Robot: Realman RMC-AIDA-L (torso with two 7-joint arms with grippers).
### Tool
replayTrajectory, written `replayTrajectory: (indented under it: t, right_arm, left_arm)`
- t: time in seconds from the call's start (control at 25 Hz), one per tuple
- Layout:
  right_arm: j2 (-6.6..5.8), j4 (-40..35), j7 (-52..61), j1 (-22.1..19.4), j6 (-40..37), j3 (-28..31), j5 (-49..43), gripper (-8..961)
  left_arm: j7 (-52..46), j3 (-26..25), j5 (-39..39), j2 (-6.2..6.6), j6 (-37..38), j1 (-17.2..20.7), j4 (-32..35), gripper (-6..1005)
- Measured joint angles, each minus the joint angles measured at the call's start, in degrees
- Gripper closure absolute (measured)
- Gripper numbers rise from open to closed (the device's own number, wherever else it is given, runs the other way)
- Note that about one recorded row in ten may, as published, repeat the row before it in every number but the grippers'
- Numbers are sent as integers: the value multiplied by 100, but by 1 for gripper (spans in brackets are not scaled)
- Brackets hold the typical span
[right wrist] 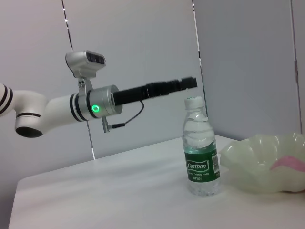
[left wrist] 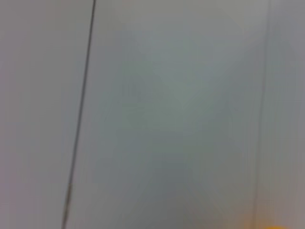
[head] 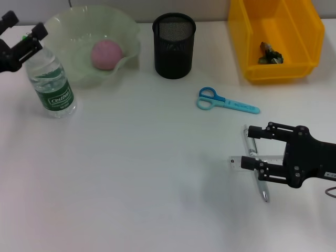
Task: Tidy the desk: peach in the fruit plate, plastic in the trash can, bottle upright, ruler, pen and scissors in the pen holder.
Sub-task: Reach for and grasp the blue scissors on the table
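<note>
The bottle (head: 52, 84) stands upright on the desk (head: 131, 173) at the left. My left gripper (head: 25, 25) hovers open just above its white cap; the right wrist view shows that gripper (right wrist: 189, 82) clear of the bottle (right wrist: 200, 148). My right gripper (head: 249, 147) is open low over the desk, both fingers above the pen (head: 253, 152), which crosses the transparent ruler (head: 237, 160). The scissors (head: 226, 101) lie flat beyond it. The peach (head: 106, 54) rests in the fruit plate (head: 68, 26). The plastic (head: 270, 54) lies in the trash can (head: 252, 31). The pen holder (head: 174, 44) stands upright.
The fruit plate, pen holder and trash can stand in a row along the desk's far edge. The left wrist view shows only a plain grey wall.
</note>
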Motion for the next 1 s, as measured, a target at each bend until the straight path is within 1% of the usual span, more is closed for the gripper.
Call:
replayTrajectory:
  t: [0.08,0.12,0.24,0.28,0.36,0.4,0.44,0.56,0.64,0.68,0.72,0.8,0.88,0.92,1.0]
  right_arm:
    - [0,0,0,-1,0,0,0,252]
    - [0,0,0,-1,0,0,0,252]
    - [-4,0,0,-2,0,0,0,252]
    - [-4,0,0,-2,0,0,0,252]
    - [-5,0,0,-2,1,0,0,252]
    - [-9,0,1,-2,0,0,0,252]
    - [-9,0,1,-2,0,0,0,252]
    - [-20,0,13,9,0,0,0,252]
    - [-25,0,17,13,-2,0,0,252]
    - [-26,0,22,18,-4,0,0,252]
    - [-26,0,22,18,-4,0,0,252]
    - [-26,0,34,26,-6,0,0,253]
    - [-28,-2,52,29,-7,0,0,253]
    - [-30,-9,73,34,-8,0,0,253]
    - [-37,-31,130,45,-9,10,0,253]
  left_arm:
    - [0,0,0,0,0,0,0,202]
    - [-360,5,-58,67,383,-23,32,202]
    - [-501,20,-84,103,547,-30,33,202]
    - [-709,81,-35,185,914,-66,35,202]
    - [-806,183,36,234,1119,-92,39,202]
    - [-964,392,93,314,1317,-112,44,202]
    - [-964,392,93,314,1317,-112,44,202]
    - [-1180,775,119,427,1604,-138,47,203]
    - [-1180,775,119,427,1604,-138,47,203]
    - [-1303,1168,125,505,1818,-150,50,203]
    - [-1303,1168,125,505,1818,-150,50,203]
    - [-1379,1716,253,526,1902,-164,51,203]
    - [-1362,1777,374,503,1896,-171,50,203]
    - [-1325,1803,488,475,1891,-175,48,203]
    - [-1056,1821,885,341,1852,-173,44,203]
